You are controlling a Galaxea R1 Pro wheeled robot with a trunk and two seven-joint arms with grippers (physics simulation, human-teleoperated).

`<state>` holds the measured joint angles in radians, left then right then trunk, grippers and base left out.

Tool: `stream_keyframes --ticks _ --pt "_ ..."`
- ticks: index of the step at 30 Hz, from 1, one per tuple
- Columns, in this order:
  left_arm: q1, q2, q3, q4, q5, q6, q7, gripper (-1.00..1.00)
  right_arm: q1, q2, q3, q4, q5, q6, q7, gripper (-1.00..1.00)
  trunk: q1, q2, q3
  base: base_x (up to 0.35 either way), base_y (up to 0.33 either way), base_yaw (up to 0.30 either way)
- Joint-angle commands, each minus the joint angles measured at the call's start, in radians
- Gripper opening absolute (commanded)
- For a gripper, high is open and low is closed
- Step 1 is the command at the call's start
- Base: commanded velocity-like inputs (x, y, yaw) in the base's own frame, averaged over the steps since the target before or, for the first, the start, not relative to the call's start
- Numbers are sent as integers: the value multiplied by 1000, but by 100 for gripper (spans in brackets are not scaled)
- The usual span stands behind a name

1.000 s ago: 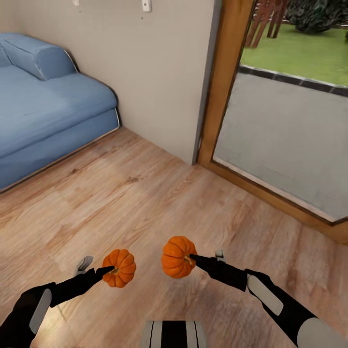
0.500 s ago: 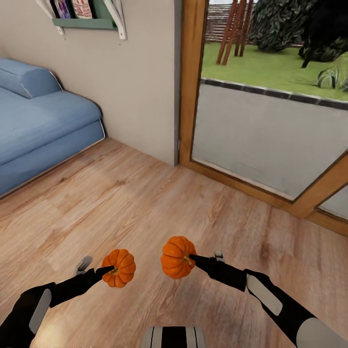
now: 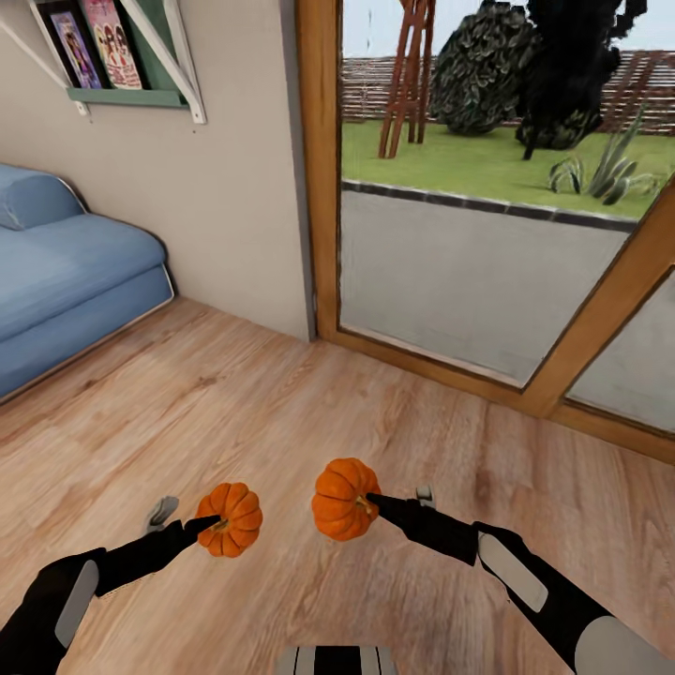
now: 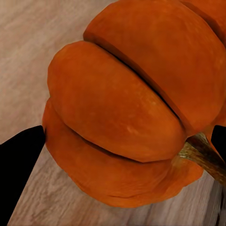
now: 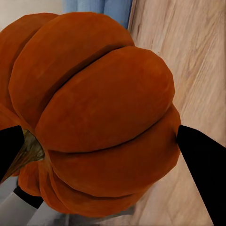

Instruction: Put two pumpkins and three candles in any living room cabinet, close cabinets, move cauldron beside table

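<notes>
Each gripper is clamped on a pumpkin: the left gripper [image 3: 208, 525] carries the left pumpkin [image 3: 232, 518] at 7 o'clock, the right gripper [image 3: 372, 503] the right pumpkin [image 3: 343, 498] near 6. With no cabinet visible, grips should stay firm and arms level while turning. Against the earlier frames the view has swung right, sofa [image 3: 66, 272] sliding toward 9, glass door [image 3: 469, 272] widening; the pumpkins sit unchanged.
</notes>
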<state>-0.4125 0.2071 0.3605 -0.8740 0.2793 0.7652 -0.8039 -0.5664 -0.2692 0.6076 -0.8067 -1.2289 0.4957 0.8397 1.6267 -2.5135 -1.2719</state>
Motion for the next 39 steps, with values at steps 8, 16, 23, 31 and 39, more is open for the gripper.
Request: stream_keyframes --ticks 8,16,23,31,39 --pt "0 0 2 0 4 6 -1 -100 -1 -1 3 0 -14 9 -1 -100 -4 2 39 0 0 -225" --pt "0 0 2 0 3 6 -1 -100 -1 -1 3 0 -15 9 -2 -100 -7 3 79 0 0 -224" --pt "0 0 2 0 3 6 -1 -100 -1 0 3 0 -15 9 -1 -100 -11 5 114 0 0 -224" --pt "0 -1 1 0 2 6 0 -100 -1 0 2 0 -15 8 -1 -100 -14 7 153 0 0 -224" --pt "0 -3 -3 1 4 6 0 -100 -1 1 1 8 -17 9 -2 -100 -18 9 192 0 0 -239"
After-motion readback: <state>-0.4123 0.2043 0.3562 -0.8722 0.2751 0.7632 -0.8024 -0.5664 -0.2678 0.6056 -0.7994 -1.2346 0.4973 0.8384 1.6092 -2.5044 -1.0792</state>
